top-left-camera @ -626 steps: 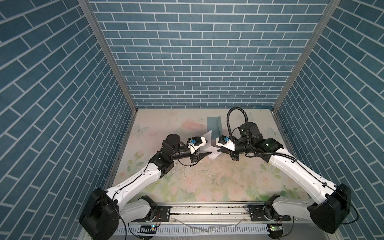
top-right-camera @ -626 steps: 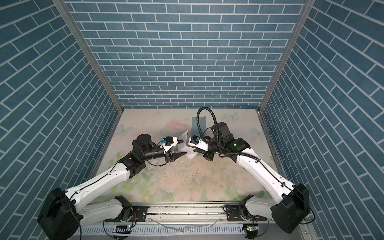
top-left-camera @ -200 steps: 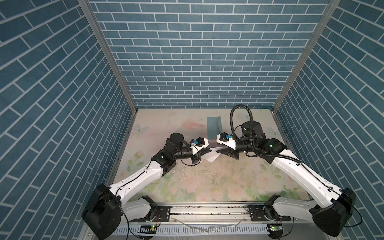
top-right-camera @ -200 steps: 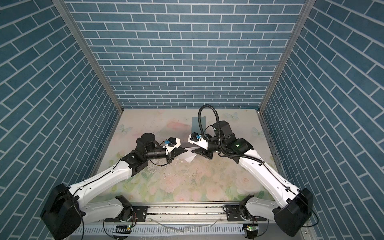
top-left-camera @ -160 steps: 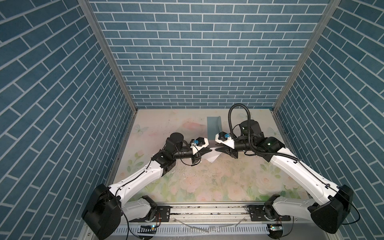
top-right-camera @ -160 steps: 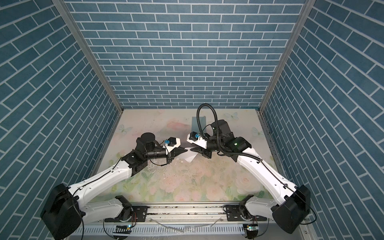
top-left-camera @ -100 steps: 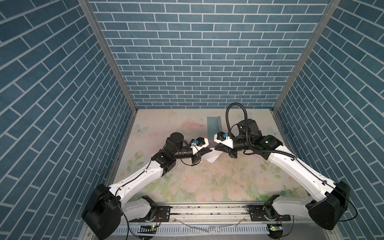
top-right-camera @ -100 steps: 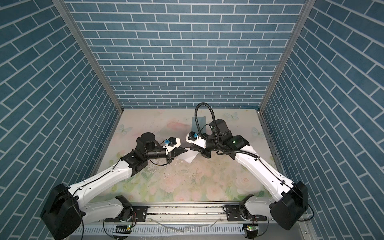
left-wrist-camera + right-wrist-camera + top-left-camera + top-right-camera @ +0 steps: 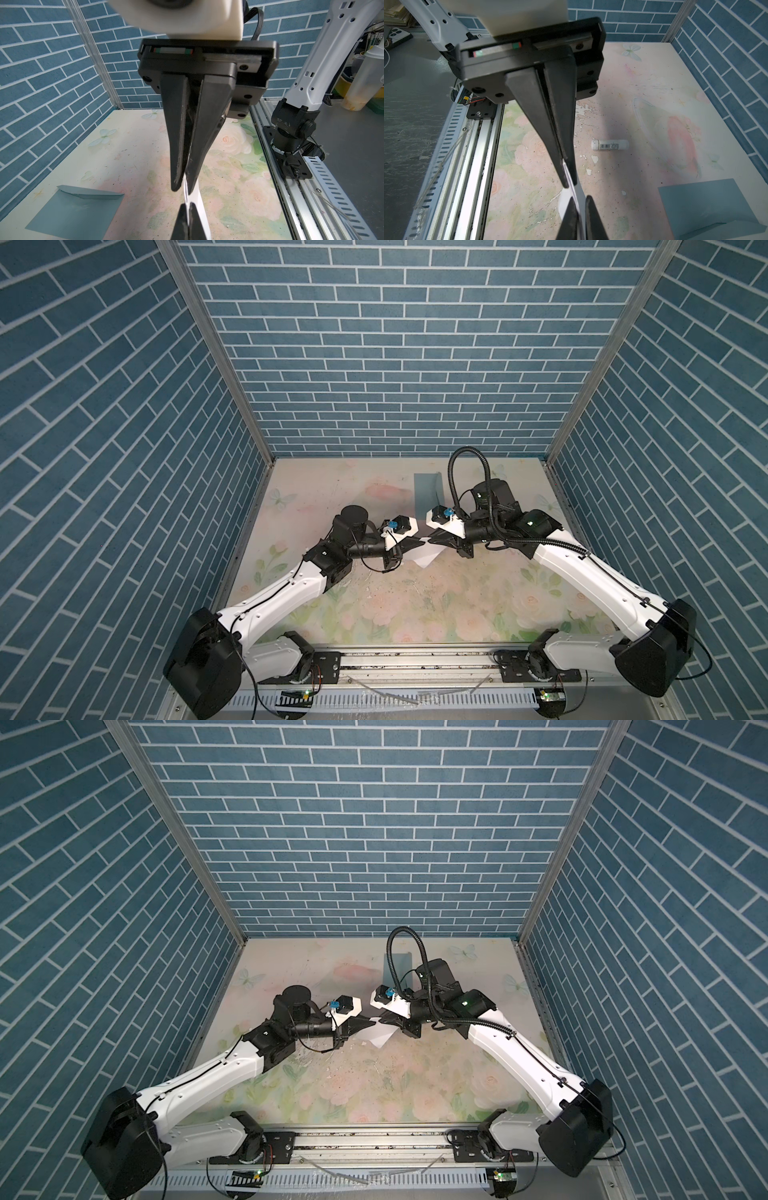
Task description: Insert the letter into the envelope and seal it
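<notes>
The letter (image 9: 428, 564) is clamped by the closed left fingers (image 9: 176, 135) and right fingers (image 9: 542, 124), tip to tip above the desk (image 9: 415, 605), the envelope (image 9: 426, 489) is left flat beyond them, and insertion, judged not begun, calls for the letter being carried to its flap.

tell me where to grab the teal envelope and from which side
Pinch the envelope by its flap: it looks slightly lifted along the edge nearer the right arm, while the body lies flat on the table, leaving nothing to get under. Come in low from that side, one finger under the flap. The right gripper is shut on the letter.
</notes>
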